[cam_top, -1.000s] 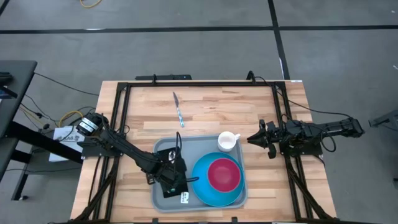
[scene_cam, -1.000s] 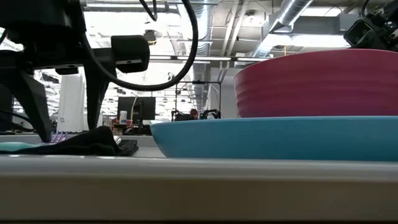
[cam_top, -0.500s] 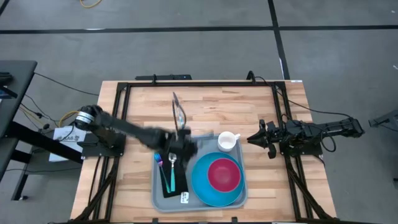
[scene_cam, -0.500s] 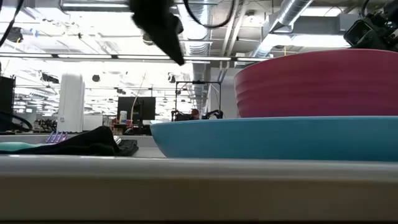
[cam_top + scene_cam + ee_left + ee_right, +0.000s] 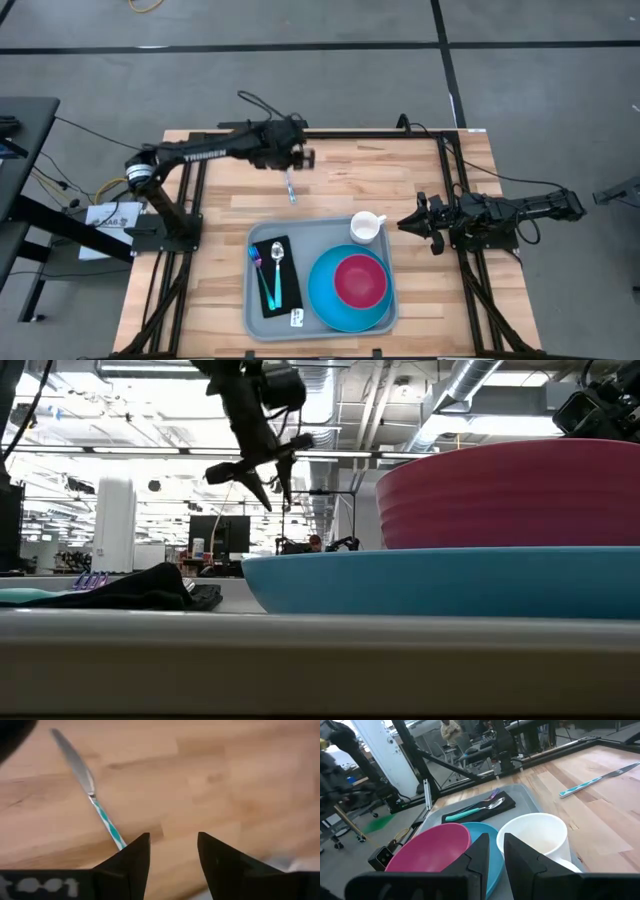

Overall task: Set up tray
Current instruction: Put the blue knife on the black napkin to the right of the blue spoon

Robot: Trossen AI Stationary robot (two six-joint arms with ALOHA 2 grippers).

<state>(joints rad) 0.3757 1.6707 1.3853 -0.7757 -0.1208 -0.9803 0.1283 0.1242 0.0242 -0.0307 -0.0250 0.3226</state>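
The left hand [image 5: 300, 157] hangs above the far part of the pale wooden plank surface [image 5: 340, 180], fingers [image 5: 132, 862] spread apart and holding nothing, right over the slim silver table knife with a teal striped handle [image 5: 287, 175] that lies flat on the bare wood beyond the tray. Out from there sits the large flat grey-blue plastic tray with rounded corners [image 5: 375, 322], at the near middle of the surface. On the tray's left part lies a small black rectangular napkin [image 5: 288, 285] carrying a teal-handled spoon [image 5: 277, 268] and a purple-tined fork [image 5: 258, 262] side by side. On the tray's right part rests a round blue plate [image 5: 322, 290] with a magenta bowl [image 5: 359, 280] in it, and a small white cup [image 5: 366, 227] stands at the tray's far right corner. The right hand [image 5: 408, 223] waits just off the tray's right side, near the cup, fingers [image 5: 522, 857] nearly together and empty.
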